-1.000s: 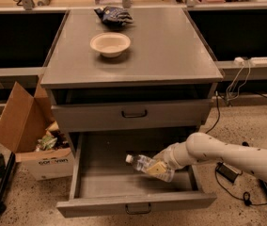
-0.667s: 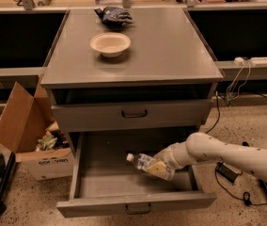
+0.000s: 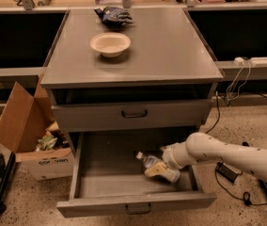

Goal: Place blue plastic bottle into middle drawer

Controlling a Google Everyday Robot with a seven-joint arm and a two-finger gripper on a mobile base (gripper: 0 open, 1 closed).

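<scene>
The blue plastic bottle (image 3: 153, 165) is a small clear bottle with a white cap and a pale label. It lies tilted inside the open middle drawer (image 3: 100, 185), toward the drawer's right side, with its cap pointing up-left. My gripper (image 3: 164, 167) reaches in from the right on the white arm and is open at the bottle's lower half, low over the drawer floor. The drawer is pulled out fully, and its low front panel carries a small dark handle (image 3: 138, 209).
A closed grey drawer with a taller front (image 3: 133, 113) sits above the open one. On the cabinet top are a cream bowl (image 3: 110, 44) and a dark blue snack bag (image 3: 113, 16). An open cardboard box (image 3: 27, 131) stands on the floor at left. Cables and a power brick (image 3: 227, 172) lie at right.
The bottle and gripper have shifted very slightly to the right inside the drawer. Nothing else has moved.
</scene>
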